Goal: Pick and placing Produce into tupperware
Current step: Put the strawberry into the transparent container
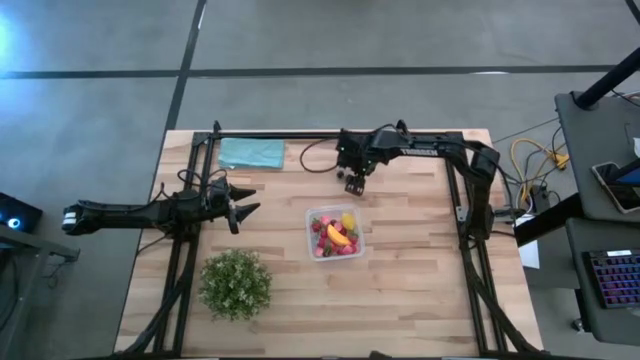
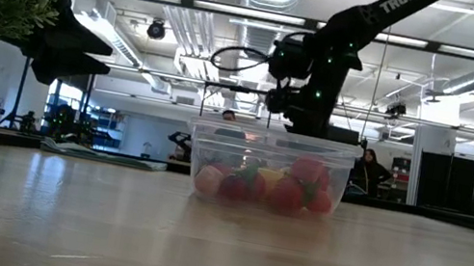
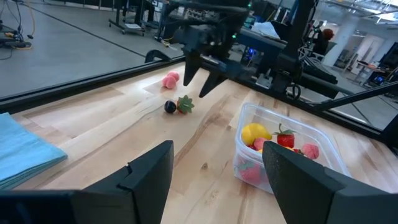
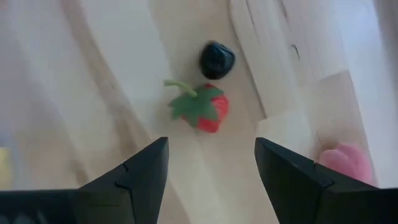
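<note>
Both pairs of jaws stood spread and empty. Right gripper (image 4: 210, 163) hung above the table's far part, pointed down at a red strawberry (image 4: 208, 111) with a green leafy cap; a dark berry (image 4: 216, 60) lay just beside that, and a pink piece (image 4: 346, 163) sat a little apart. In the left wrist view the same three showed under the right arm's fingers: strawberry (image 3: 185, 104), dark berry (image 3: 170, 107), pink piece (image 3: 170, 79). Left gripper (image 1: 243, 207) waited well to the left of the tub (image 1: 336, 233), which sat mid-table and already held a banana (image 1: 338, 236), a lemon (image 3: 255, 134) and several red and pink fruits. A plant (image 1: 235, 284) stood near the front left and a teal cloth (image 1: 251, 153) lay at the back.

By my reading, most of the produce was in and the step in hand was picking up the stragglers, strawberry first. Next, the right gripper needed to descend straight, straddle the strawberry without nudging the dark berry, then close and carry it to the tub.
</note>
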{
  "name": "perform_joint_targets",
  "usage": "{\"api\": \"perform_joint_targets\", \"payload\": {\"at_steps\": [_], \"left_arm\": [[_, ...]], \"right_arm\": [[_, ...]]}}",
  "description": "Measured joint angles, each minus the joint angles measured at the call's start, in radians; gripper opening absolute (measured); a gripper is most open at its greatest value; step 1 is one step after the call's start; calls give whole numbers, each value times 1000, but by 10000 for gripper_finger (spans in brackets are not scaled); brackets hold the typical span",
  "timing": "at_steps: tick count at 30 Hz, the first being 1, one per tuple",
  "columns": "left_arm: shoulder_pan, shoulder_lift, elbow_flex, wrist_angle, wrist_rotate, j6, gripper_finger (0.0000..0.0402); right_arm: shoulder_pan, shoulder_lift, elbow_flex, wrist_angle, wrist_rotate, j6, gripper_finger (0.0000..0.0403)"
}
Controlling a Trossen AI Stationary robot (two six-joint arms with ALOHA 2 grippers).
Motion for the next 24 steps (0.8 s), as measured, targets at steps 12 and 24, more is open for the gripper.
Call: {"api": "perform_joint_targets", "payload": {"at_steps": [12, 24], "left_arm": [[0, 1, 0, 0, 0, 0, 233], [0, 1, 0, 0, 0, 0, 233]], "right_arm": [[-34, 53, 30, 18, -122, 33, 232], [-10, 104, 44, 52, -115, 36, 232]]}}
